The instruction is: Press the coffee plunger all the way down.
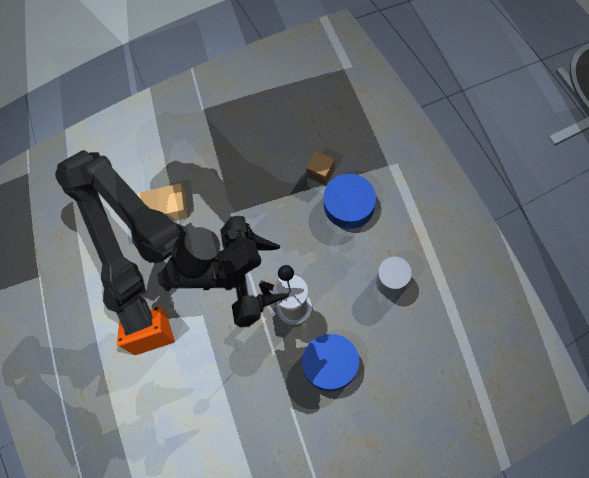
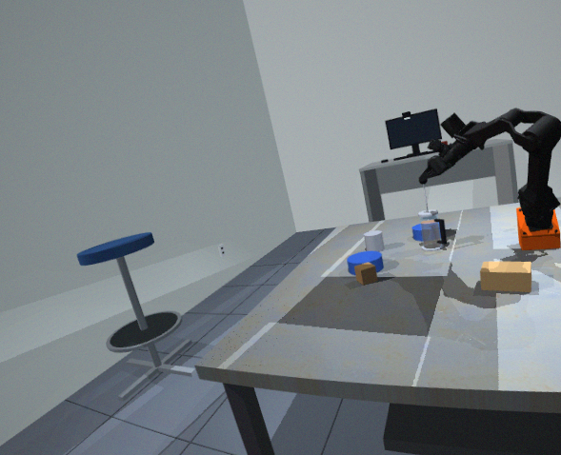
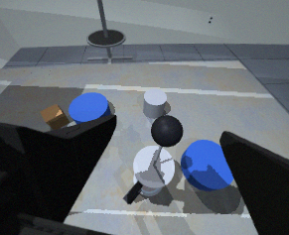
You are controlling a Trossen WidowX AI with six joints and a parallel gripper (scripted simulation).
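The coffee press [image 1: 298, 295] [image 2: 430, 237] [image 3: 145, 170] stands upright, with a white lid, clear body and black handle [image 2: 440, 231] [image 3: 132, 192]. Its thin rod [image 2: 425, 198] stands tall above the lid, topped by a round black knob [image 1: 285, 272] [image 3: 167, 131]. My gripper [image 1: 282, 270] [image 2: 423, 178] [image 3: 167, 127] is open and empty, tilted downward at knob height. In the wrist view the knob shows between the fingertips, with a gap on each side. Whether it is level with the tips or just beyond them is hard to tell; in the exterior view knob and fingertip overlap.
One blue disc [image 1: 330, 361] [image 3: 208, 165] lies close beside the press. Another blue disc [image 1: 349, 199] [image 2: 365, 261] [image 3: 88, 107] lies by a brown cube [image 1: 319, 167] [image 2: 366, 273] [image 3: 54, 116]. A white cylinder [image 1: 395, 272] [image 2: 373, 240] [image 3: 155, 100] stands beyond the press. A tan block [image 1: 166, 201] [image 2: 506, 278] lies near the arm.
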